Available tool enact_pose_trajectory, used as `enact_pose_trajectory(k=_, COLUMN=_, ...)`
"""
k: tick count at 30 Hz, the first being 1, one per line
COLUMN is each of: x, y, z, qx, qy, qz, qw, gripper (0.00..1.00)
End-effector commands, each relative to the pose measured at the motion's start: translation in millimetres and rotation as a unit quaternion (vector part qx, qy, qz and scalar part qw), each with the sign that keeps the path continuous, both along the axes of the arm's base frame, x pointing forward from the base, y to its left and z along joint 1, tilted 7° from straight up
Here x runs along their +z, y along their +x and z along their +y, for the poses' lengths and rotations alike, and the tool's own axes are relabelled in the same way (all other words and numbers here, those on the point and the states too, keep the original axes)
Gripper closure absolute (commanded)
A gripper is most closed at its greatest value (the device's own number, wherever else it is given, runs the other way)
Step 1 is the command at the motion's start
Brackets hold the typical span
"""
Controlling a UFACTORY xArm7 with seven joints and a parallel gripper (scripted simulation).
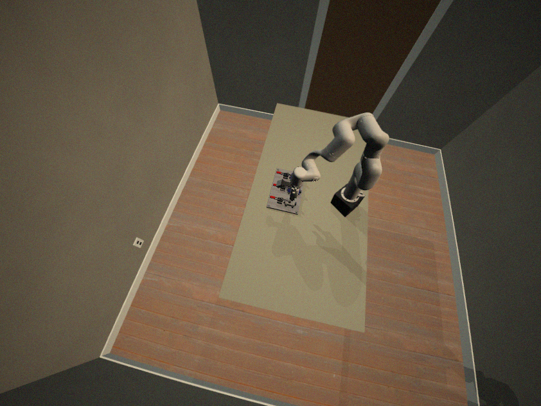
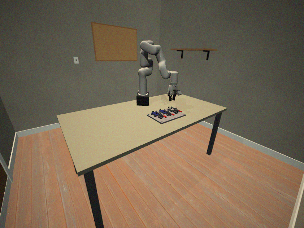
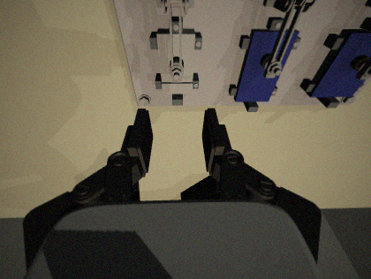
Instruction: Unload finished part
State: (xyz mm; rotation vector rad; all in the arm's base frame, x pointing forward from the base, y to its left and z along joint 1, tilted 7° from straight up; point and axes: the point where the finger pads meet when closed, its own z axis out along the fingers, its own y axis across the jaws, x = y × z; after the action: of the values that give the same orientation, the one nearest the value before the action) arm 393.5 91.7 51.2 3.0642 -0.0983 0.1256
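No text, label, brand, number or sign can be read in any of the views. No marking is seen on the fixture plate [image 3: 212, 53], and the two blue blanks [image 3: 261, 66] are plain. The board on the wall [image 2: 114, 42] is blank, and nothing is written on the wall plate [image 2: 76, 60].

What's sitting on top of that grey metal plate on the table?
On the grey fixture plate: two clamped blue blanks and a pale grey part under its clamp. Their rest pads beneath are hidden.
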Motion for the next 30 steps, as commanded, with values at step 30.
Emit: enact_pose_trajectory(k=30, x=10, y=119, z=-7, qx=0.000, qy=0.000, qz=-0.003, qw=1.000, gripper=0.53)
